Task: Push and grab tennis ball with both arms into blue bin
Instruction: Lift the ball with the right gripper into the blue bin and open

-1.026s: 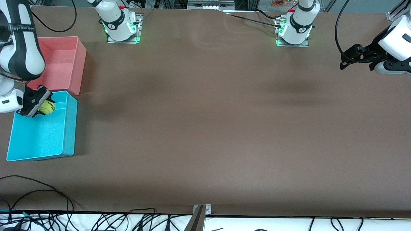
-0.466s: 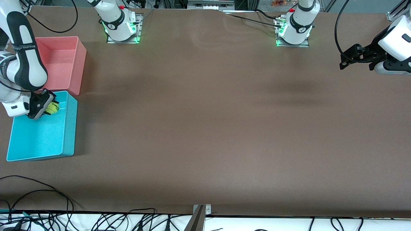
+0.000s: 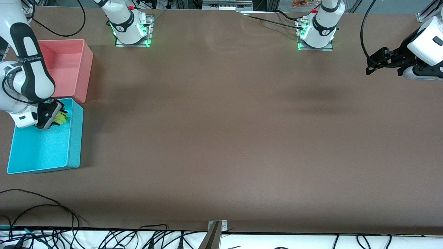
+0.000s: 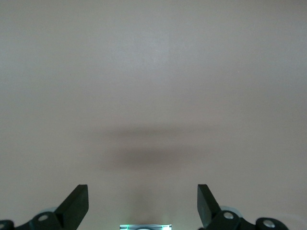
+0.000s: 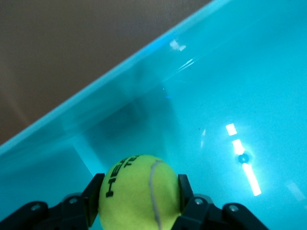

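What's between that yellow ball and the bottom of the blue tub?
Nothing. In the right wrist view the tennis ball is pinched in the right gripper above the blue bin, with only its bare floor underneath.

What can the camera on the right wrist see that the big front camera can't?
Only the right wrist view shows the dark printed logo on the tennis ball and the shiny inside floor of the blue bin up close. Only the front view shows the pink bin, both robot bases and the left gripper open over bare table. Both show the right gripper holding the ball over the blue bin.
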{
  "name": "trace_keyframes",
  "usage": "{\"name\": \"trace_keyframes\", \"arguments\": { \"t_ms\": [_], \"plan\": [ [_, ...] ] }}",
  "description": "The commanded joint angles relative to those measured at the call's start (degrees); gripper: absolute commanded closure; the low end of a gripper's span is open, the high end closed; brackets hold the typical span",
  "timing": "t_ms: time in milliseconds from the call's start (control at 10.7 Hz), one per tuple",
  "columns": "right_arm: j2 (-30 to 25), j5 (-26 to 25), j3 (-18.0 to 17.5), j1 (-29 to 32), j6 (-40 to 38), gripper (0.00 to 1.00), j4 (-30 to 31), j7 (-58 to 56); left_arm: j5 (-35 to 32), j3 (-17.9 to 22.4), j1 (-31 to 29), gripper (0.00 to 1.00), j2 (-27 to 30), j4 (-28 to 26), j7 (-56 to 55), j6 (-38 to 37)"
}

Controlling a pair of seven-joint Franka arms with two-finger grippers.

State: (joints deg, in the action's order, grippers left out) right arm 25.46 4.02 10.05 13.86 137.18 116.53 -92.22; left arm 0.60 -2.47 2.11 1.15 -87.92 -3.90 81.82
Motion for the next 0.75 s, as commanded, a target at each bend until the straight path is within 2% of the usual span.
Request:
{"name": "trace_keyframes", "arguments": {
  "t_ms": [0, 187, 280, 373, 466, 653],
  "plan": [
    [0.21, 1.95, -0.73, 0.99, 0.19, 0.22, -1.40, -2.09, 0.37, 0.01, 0.26, 0.00, 0.52, -0.41, -0.15, 0.53],
    [-5.05, 2.39, -1.78, 0.73, -0.60, 0.09, -0.96, -1.82, 0.37, 0.01, 0.26, 0.00, 0.52, -0.41, -0.23, 0.53],
    [-6.98, 2.39, -3.44, 0.64, -0.60, 0.02, -0.96, -1.47, 0.37, -0.08, 0.26, 0.00, 0.52, -0.41, -0.23, 0.53],
    [-9.88, 2.39, -4.68, 0.38, -0.69, 0.05, 0.00, -0.77, 0.45, -0.08, 0.26, 0.00, 0.52, -0.41, -0.32, 0.53],
    [-15.39, 2.39, -6.95, 0.20, -0.43, 0.07, 3.84, 0.54, 0.45, -0.08, 0.26, 0.00, 0.52, -0.41, -0.23, 0.44],
    [-24.63, 2.39, -12.48, 0.11, -0.95, 0.05, 7.99, 10.17, 0.45, -0.17, 0.35, 0.00, 0.61, -0.41, -0.32, 0.44]
  ]
}}
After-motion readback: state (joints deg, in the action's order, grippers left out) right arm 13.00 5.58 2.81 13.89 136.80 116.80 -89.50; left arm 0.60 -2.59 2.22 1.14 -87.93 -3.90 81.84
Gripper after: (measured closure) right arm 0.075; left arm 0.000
